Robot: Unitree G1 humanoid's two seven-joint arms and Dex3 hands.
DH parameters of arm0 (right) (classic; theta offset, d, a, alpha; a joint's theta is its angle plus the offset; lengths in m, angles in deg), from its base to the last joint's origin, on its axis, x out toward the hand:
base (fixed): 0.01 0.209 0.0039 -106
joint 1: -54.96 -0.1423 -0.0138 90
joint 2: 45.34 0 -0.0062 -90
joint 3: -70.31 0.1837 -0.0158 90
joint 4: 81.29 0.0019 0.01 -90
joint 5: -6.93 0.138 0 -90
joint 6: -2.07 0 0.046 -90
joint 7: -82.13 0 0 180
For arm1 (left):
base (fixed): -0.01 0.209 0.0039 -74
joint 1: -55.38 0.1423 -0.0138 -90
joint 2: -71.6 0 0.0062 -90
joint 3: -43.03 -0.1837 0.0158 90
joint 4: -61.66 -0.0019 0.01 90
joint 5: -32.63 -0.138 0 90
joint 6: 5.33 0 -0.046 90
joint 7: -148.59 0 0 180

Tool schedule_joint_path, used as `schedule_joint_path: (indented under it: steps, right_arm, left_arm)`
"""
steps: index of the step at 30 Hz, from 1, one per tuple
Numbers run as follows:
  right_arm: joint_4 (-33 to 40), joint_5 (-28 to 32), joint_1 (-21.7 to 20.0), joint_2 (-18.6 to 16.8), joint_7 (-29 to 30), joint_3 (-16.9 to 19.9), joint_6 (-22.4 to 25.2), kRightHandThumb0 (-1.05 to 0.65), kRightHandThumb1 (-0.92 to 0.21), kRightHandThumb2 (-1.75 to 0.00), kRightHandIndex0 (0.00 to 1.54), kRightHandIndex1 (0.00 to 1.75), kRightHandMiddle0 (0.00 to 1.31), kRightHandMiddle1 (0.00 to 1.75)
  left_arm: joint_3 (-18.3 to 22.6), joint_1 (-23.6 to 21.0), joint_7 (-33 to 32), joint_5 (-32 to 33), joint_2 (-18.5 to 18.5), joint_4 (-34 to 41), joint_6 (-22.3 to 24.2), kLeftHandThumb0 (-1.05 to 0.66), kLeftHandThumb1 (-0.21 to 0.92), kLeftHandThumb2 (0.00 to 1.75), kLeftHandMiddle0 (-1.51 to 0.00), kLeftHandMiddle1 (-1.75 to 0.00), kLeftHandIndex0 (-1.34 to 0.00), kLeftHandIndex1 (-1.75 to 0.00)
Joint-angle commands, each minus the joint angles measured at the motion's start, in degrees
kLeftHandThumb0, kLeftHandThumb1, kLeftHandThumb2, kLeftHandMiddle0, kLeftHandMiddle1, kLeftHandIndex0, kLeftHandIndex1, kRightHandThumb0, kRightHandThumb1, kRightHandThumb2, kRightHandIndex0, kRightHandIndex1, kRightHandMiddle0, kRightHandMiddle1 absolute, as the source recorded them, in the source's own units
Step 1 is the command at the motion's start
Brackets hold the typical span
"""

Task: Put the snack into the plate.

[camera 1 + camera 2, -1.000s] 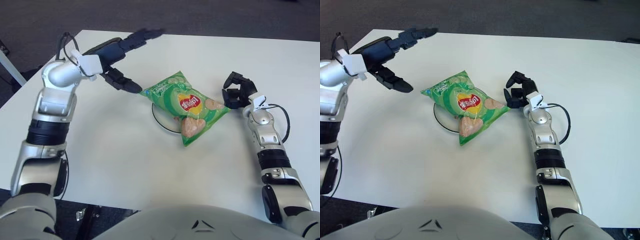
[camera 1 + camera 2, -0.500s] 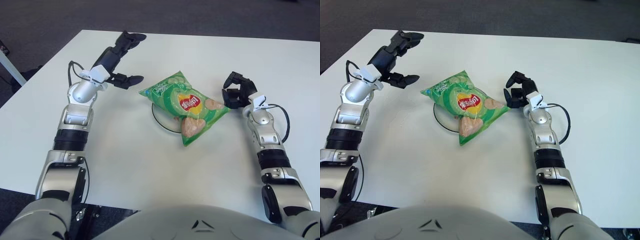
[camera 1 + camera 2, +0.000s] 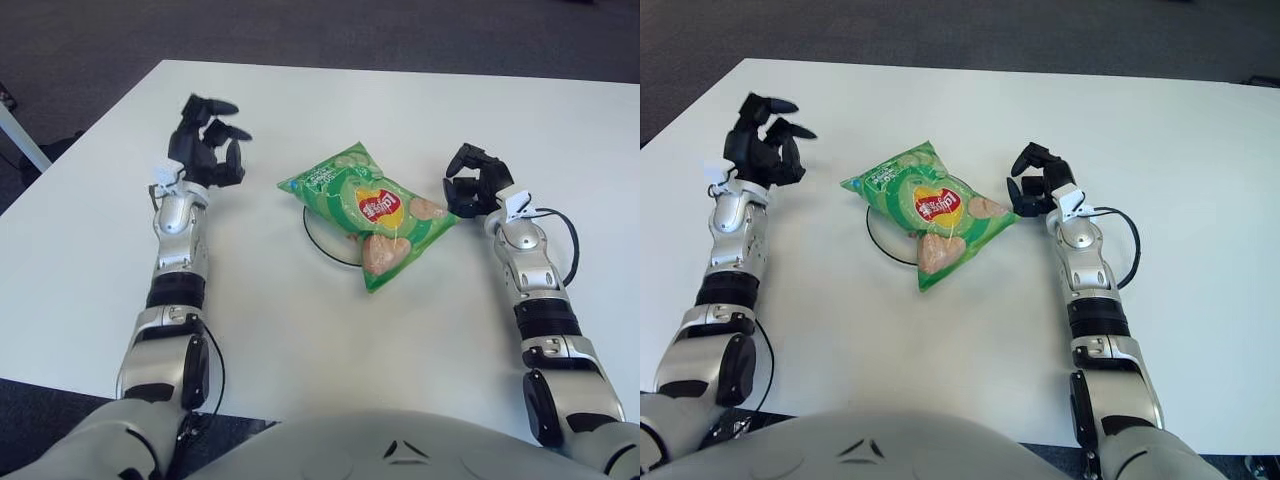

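Observation:
A green snack bag point(image 3: 372, 209) with a red logo lies across a small white plate point(image 3: 322, 235) in the middle of the white table; the bag covers most of the plate. My left hand point(image 3: 208, 152) hovers over the table to the left of the bag, well apart from it, fingers spread and holding nothing. My right hand point(image 3: 470, 184) rests just right of the bag's right corner, fingers relaxed and empty.
The white table point(image 3: 300, 330) extends on all sides of the plate. A black cable point(image 3: 570, 240) loops beside my right forearm. Dark floor lies beyond the table's far edge.
My left arm has drawn back from beside the bag's left corner, leftward and toward my body. The bag and my right hand have not moved.

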Motion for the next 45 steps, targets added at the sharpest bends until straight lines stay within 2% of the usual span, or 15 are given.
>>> schedule_joint_path:
  steps: [1,6,16,33,45]
  right_arm:
    - [-3.71,-0.91,3.7,-0.74,-1.17,-1.44,3.81,-0.49,-0.29,-1.34,1.28,1.75,0.63,1.75]
    - [-4.31,-0.97,3.41,-0.53,-1.25,-1.43,3.4,-0.49,-0.29,-1.35,1.29,1.75,0.64,1.75]
    - [-4.92,-1.23,3.13,-0.25,-1.29,-1.65,2.64,-0.5,-0.28,-1.36,1.3,1.75,0.64,1.75]
    - [-4.75,-0.61,3.29,-0.63,-1.12,-1.19,3.3,-0.49,-0.3,-1.34,1.29,1.75,0.63,1.75]
    - [-3.85,0.36,3.63,-2.19,1.33,0.71,4.0,-0.49,-0.3,-1.34,1.3,1.75,0.63,1.75]
  left_arm:
    - [1.65,0.76,-2.02,2.12,-0.29,0.96,6.7,-0.01,0.01,1.63,-0.84,-1.74,-0.67,-1.63]
    - [2.69,1.05,-4.63,2.44,-0.58,2.55,12.13,-0.01,-0.09,1.73,-0.92,-1.75,-0.77,-1.58]
    - [2.47,1.52,-8.12,1.17,-1.32,4.32,18.04,-0.01,-0.08,1.75,-0.92,-1.75,-0.72,-1.67]
    - [2.44,2.14,-5.82,-0.07,-1.69,-2.25,16.13,-0.01,-0.11,1.75,-0.94,-1.75,-0.79,-1.58]
    - [1.29,3.54,-3.45,-1.8,-2.15,-8.14,10.93,-0.01,-0.13,1.75,-0.95,-1.75,-0.83,-1.52]
